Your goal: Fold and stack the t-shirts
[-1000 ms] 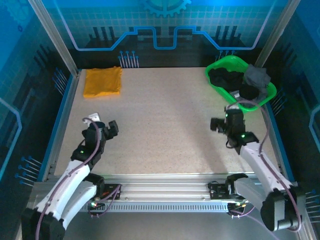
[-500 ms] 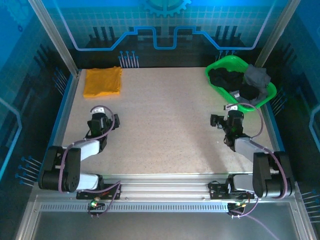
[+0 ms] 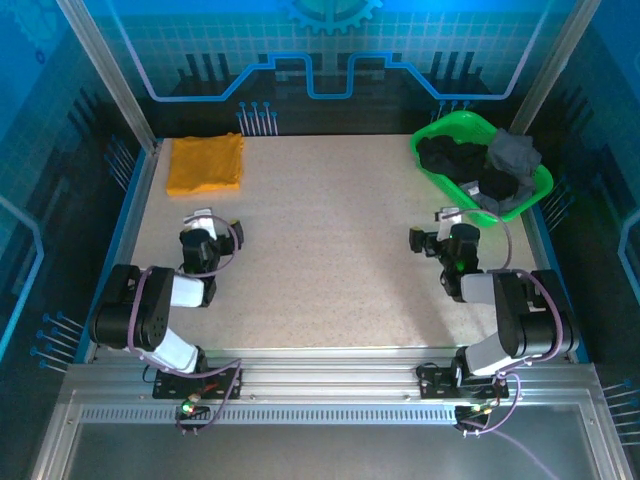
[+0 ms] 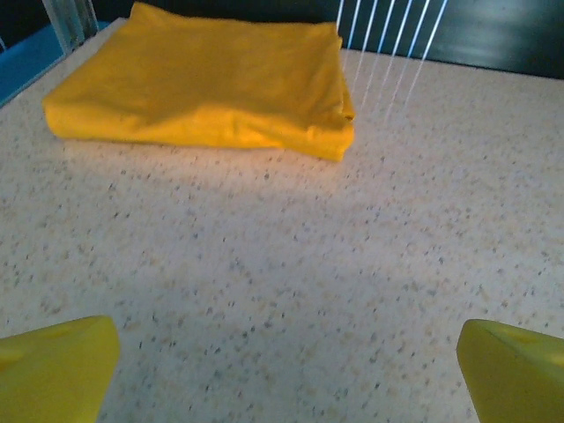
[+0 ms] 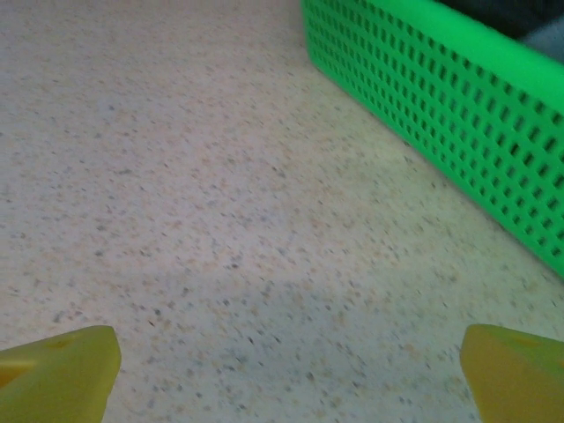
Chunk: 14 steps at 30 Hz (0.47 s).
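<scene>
At the table's [image 3: 330,270] far-left corner, seen from above, one orange-yellow t-shirt [image 3: 205,163] is lying folded, the stack's only piece so far. At the far-right corner, one green basket [image 3: 428,140] is holding the unfolded remainder: a black heap [image 3: 452,155], its count unclear, and one dark grey shirt [image 3: 512,152] draping over the rim. The left gripper [image 3: 219,222] and right gripper [image 3: 430,225] are hovering over bare table, both spread wide and carrying nothing. In the left wrist view, yellow fingertips [image 4: 53,366] are framing the folded shirt ahead. In the right wrist view, fingertips [image 5: 53,366] are gaping beside the basket wall. Most of the job, by this evidence, is waiting.
</scene>
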### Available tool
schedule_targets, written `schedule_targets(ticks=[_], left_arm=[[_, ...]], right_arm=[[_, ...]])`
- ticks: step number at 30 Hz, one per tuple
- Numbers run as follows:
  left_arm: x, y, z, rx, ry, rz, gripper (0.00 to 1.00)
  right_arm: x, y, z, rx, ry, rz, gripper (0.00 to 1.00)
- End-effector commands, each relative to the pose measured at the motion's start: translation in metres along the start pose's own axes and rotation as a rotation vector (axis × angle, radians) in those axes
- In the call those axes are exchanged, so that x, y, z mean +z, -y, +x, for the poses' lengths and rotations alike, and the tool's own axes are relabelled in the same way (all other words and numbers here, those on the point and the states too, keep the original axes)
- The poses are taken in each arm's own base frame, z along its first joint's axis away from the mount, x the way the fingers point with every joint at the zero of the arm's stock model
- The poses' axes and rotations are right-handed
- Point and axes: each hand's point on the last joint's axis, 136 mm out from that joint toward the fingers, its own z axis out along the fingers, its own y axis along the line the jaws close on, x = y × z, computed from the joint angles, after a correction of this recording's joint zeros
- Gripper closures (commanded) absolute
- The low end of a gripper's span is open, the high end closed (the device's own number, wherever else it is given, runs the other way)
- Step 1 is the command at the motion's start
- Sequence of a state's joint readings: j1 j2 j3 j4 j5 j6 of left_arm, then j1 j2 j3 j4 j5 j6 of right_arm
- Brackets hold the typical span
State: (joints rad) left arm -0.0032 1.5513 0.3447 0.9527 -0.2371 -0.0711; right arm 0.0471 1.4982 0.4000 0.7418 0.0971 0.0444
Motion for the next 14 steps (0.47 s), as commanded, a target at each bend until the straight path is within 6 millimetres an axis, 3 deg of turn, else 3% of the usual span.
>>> schedule_targets(ticks=[1,14], left_arm=[[0.0015,0.0063,-0.0083,0.022,0.024,0.023,0.01],[0.0012,0.0081,-0.0083,0.033,0.026,0.023,0.01]], right_arm=[[0.0033,-0.0038,-0.0157,-0.043,0.042,0.003,0.0],[0.0032,-0.0067,-0.0161,-0.052,0.041,-0.008,0.0]])
